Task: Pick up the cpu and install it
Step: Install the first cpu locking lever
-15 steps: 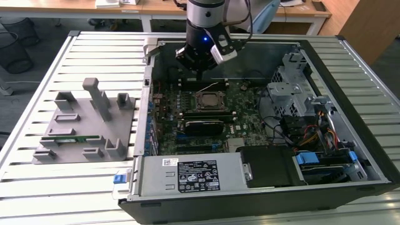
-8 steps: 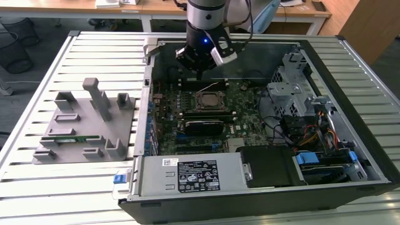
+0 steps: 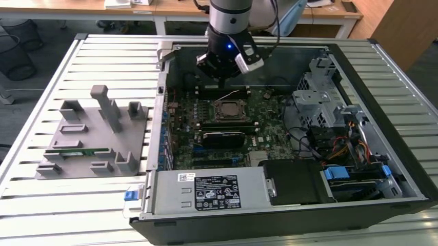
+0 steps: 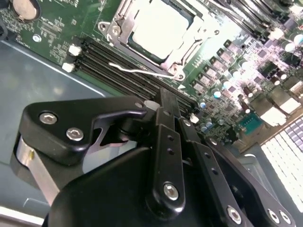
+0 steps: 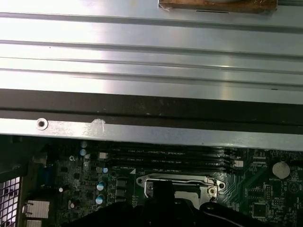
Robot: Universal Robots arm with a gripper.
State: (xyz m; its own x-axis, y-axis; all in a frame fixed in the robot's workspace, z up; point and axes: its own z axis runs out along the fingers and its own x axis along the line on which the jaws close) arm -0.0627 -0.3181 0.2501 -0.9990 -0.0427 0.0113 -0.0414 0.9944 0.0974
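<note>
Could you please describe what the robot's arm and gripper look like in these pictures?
In the exterior view the arm is a silver-grey cylinder ending in a black wrist with a small blue light, a black cable running beside it. The gripper in the second wrist view is matte black, built of angular linkage plates joined by silver screws, with a bare metal piece on one side.

The arm reaches straight down, wrist vertical, and its tool (image 3: 220, 77) hangs with fingers (image 4: 166, 106) pressed together.

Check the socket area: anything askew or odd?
Nothing damaged. The cpu sits flat in the socket, whose thin lever sticks out loose over the memory slots. The gripper hangs beside it.
</note>
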